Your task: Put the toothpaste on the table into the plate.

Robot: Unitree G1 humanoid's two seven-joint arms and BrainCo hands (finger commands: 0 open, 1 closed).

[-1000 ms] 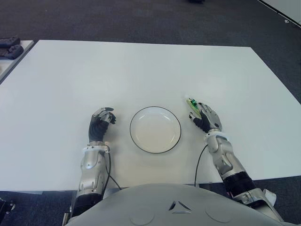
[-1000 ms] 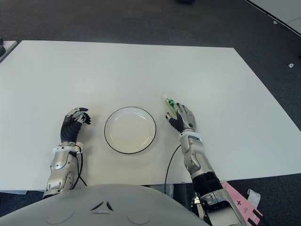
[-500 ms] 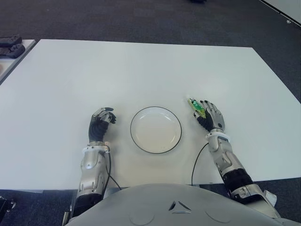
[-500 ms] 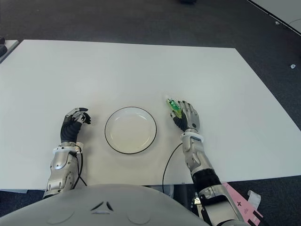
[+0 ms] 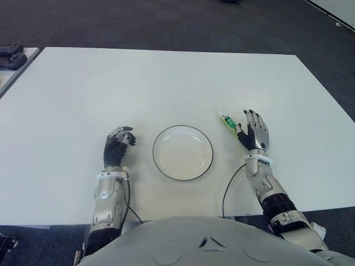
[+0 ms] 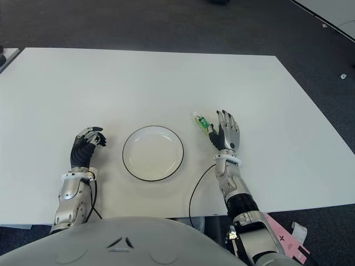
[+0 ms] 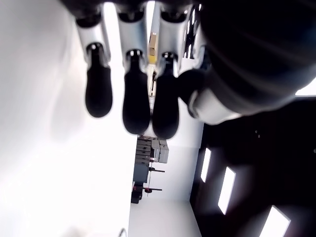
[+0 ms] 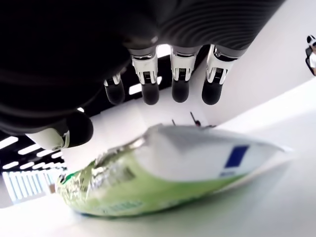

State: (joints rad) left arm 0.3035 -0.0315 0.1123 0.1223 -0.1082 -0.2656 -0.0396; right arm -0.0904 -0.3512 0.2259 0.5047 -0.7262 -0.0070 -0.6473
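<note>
A small green and white toothpaste tube (image 5: 227,123) lies flat on the white table (image 5: 166,83), just right of the plate (image 5: 183,152). The plate is white with a dark rim and holds nothing. My right hand (image 5: 253,131) is beside the tube on its right, fingers spread, with the thumb close to the tube. In the right wrist view the tube (image 8: 168,170) lies on the table under the extended fingers (image 8: 180,89), which do not close on it. My left hand (image 5: 117,145) shows left of the plate with its fingers curled and nothing in them.
A second table's corner with dark objects (image 5: 11,55) shows at the far left edge. Dark carpet (image 5: 166,22) surrounds the white table, whose right edge runs diagonally near my right arm.
My right hand has lifted off the toothpaste and moved right; the tube, partly under the hand before, now lies uncovered. The left hand has stayed put.
</note>
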